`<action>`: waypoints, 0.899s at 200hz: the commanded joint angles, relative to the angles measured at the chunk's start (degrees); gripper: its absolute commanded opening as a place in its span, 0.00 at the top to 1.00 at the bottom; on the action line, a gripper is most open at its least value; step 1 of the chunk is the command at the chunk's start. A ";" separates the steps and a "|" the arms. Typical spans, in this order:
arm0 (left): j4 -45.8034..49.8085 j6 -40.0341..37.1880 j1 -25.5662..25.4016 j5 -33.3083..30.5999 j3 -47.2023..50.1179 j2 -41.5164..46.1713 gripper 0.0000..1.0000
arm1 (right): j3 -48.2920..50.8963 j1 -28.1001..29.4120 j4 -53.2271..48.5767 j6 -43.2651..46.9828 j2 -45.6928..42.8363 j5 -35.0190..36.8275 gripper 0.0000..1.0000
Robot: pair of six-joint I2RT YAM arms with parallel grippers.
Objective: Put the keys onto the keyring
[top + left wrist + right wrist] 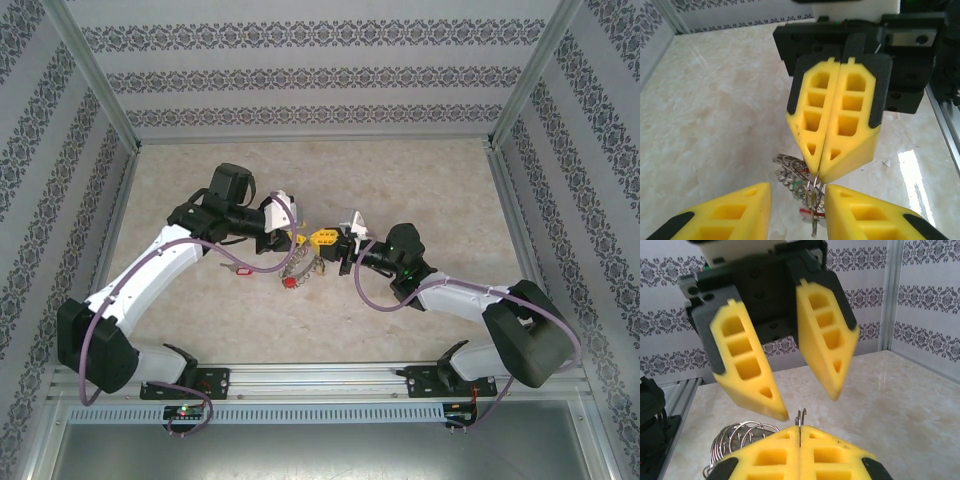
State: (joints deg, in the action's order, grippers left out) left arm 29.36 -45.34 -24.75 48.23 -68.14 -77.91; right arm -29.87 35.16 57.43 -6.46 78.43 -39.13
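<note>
1. The right pincer [819, 172] is seen closed, its yellow fingertips pressed together on a thin metal loop [800, 417]. The loop appears to belong to the keyring [789, 170], but it cannot be told whether it is one of the ring's own loops or a key's ring.
2. The left pincer [809, 405] is seen open, with a clear gap between its fingers and nothing gripped.
3. The two pincers are pointed at each other, tip to tip. They are near the middle of the desk [420, 190], a little toward its near edge and its left side.
4. The coming move is judged to turn on one relation. The pinched loop is held upright and edge-on, and it hangs from the right pincer's tips down into the gap between the left pincer's fingers. The left pincer is therefore placed around the loop rather than beside it, and no contact with either finger can be made out.
5. The bulk of the keyring is found just below the meeting tips and toward the near edge. In the overhead view its long axis runs from far to near.
6. The keyring is seen as a shiny grey wreath of small wire loops. A red-tagged key [290, 283] is seen at its near end, and a fleck of green [797, 187] among the loops. The key blades are too small to be made out.
7. The loop is thin, so a small sideways error is judged enough for it to slip past a closing finger.
</note>
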 commanded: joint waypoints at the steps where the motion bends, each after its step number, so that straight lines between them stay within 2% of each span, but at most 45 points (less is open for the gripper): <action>1: 3.09 -2.70 -0.19 2.97 -1.51 -1.23 0.67 | -1.07 0.61 2.30 1.45 -2.16 -1.76 1.00; 38: 2.92 -1.39 -0.16 4.23 -1.34 -2.46 0.74 | -0.81 0.78 1.70 1.90 -2.23 -1.71 1.00; 67: 4.01 -1.68 -0.20 6.22 -1.25 -2.79 1.00 | -0.81 0.88 1.64 2.15 -1.88 -1.80 1.00; 94: 3.39 -1.46 -0.21 6.03 -0.29 -1.78 1.00 | -0.72 0.80 -0.99 4.22 -2.26 -2.82 1.00; 109: 2.36 -1.20 -0.21 4.43 0.73 -0.57 1.00 | -1.32 -0.04 -8.16 8.43 -3.85 -5.17 1.00; 122: 1.79 -1.06 -0.26 3.11 1.38 0.50 1.00 | -2.41 -0.86 -19.01 14.19 -6.50 -5.81 0.78; 140: 3.86 -2.03 -0.27 1.88 0.72 0.75 1.00 | -8.87 -0.82 -47.92 31.80 -10.38 -5.77 0.72; 148: 5.04 -2.39 -0.30 1.61 0.26 0.43 1.00 | -11.44 -0.91 -56.41 35.64 -10.87 -3.92 0.72; 158: 5.63 -2.47 -0.39 1.32 -0.07 0.18 1.00 | -12.86 -1.88 -60.29 36.14 -11.64 -3.29 0.71; 180: 5.57 -2.40 -0.78 1.65 -0.14 -0.14 1.00 | -13.72 -3.82 -60.38 31.87 -12.78 -3.60 0.66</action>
State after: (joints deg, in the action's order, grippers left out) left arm 33.67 -46.15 -24.95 48.88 -67.05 -79.13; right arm -41.47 33.32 11.14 21.15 67.02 -42.37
